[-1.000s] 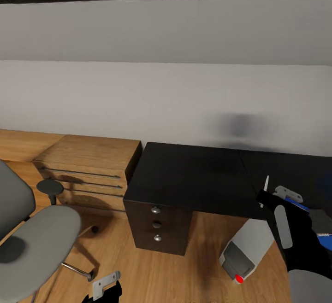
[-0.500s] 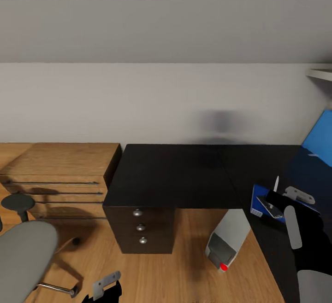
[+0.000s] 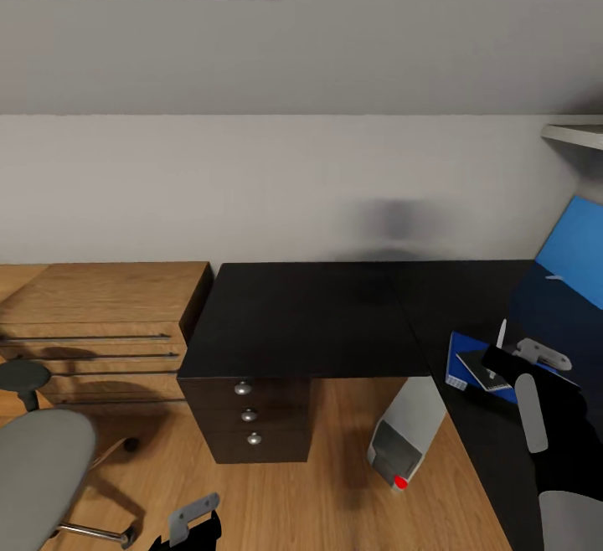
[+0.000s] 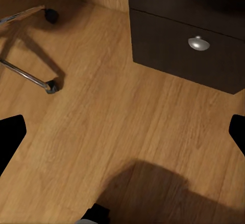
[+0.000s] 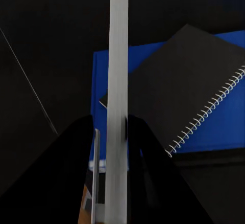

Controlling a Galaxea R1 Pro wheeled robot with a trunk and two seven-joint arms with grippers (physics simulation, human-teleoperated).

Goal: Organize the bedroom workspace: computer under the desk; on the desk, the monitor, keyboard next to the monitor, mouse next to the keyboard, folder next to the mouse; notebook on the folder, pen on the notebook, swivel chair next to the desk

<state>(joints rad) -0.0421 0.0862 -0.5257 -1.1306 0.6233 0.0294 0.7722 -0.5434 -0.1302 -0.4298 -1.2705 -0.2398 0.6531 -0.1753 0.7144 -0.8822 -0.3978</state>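
Observation:
The black desk (image 3: 310,316) stands against the wall, with the silver-grey computer (image 3: 402,440) on the floor under it. On the desk's right wing lies the blue folder (image 3: 463,357) with the dark notebook (image 3: 486,369) on top of it. My right gripper (image 3: 505,360) is shut on the white pen (image 3: 501,335) and hovers over them. The right wrist view has the pen (image 5: 117,81) crossing the folder (image 5: 109,75) beside the spiral notebook (image 5: 189,86). My left gripper (image 3: 191,522) hangs open low over the floor. The swivel chair (image 3: 38,467) sits at the lower left. Keyboard and mouse are out of view.
A light wooden drawer chest (image 3: 100,316) stands left of the desk's dark drawer unit (image 3: 247,417). The monitor with its blue screen stands at the far right under a shelf. In the left wrist view, the chair's base legs (image 4: 30,75) lie on the wood floor near the drawers.
The head camera has panned right, so chair and chest slid left and the folder with the notebook came into view. My right gripper still holds the pen above them.

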